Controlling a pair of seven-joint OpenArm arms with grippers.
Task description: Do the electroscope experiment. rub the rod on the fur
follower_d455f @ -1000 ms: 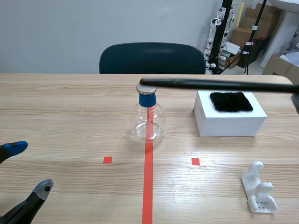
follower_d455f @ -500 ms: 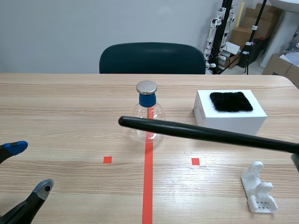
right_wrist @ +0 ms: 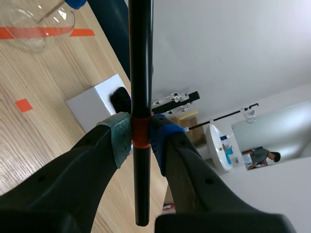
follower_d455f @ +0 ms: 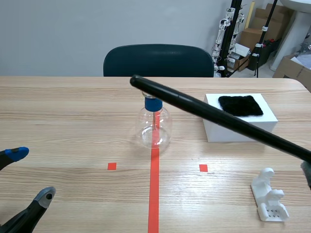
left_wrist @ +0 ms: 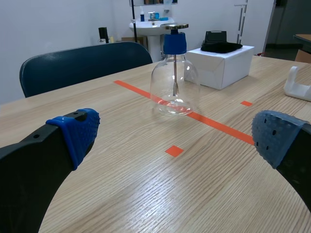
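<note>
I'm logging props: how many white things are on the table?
2. A box with fur on top, right of the flask; a stand nearer the robot, on the right. None seems hidden.

Light was bright and even — soft, from overhead. The worktop (follower_d455f: 73,111) carried only faint shadows, palest beneath the flask (follower_d455f: 154,127) near centre. A thin sheen ran along the rod (follower_d455f: 214,115); the fur (follower_d455f: 240,105), toward 2 o'clock, showed flat black.
</note>
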